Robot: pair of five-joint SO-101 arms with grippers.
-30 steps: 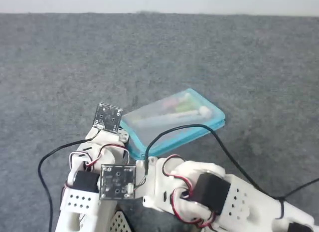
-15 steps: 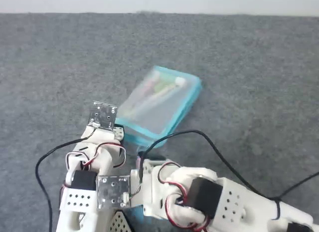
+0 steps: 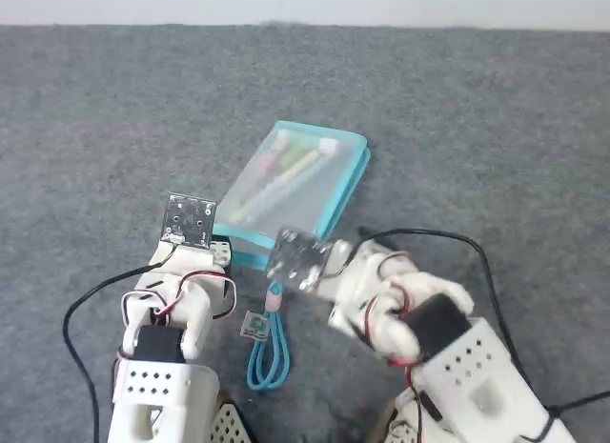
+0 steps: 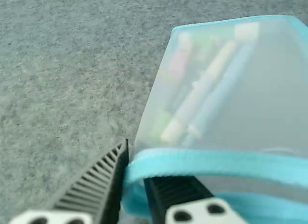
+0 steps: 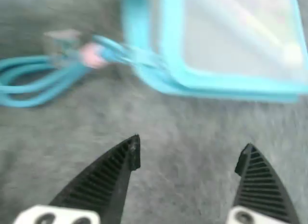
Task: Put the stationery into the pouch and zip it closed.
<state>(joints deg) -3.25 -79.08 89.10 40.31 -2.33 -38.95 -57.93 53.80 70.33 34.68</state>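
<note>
Table (image 3: 477, 129): one, grey felt, carrying everything.

Arms: two. The right arm has swung out to its own side, away from the pouch's near end where it was a second ago. The right gripper (image 5: 190, 156) now hangs wide open over bare felt, holding nothing. The left gripper (image 4: 134, 183) is closed on the pouch's near blue rim.

Pouch (image 3: 295, 191): one, translucent with blue edging. It has turned from lying crosswise to pointing away from the arms, pivoting about the held rim.

Cord (image 3: 269, 352): one blue loop, uncovered by the right arm's retreat, trailing from the pouch's near corner.

Pens (image 3: 286, 171): at least three, all inside.

The released cord suggests the zip pull is finished; the zip itself cannot be checked.
</note>
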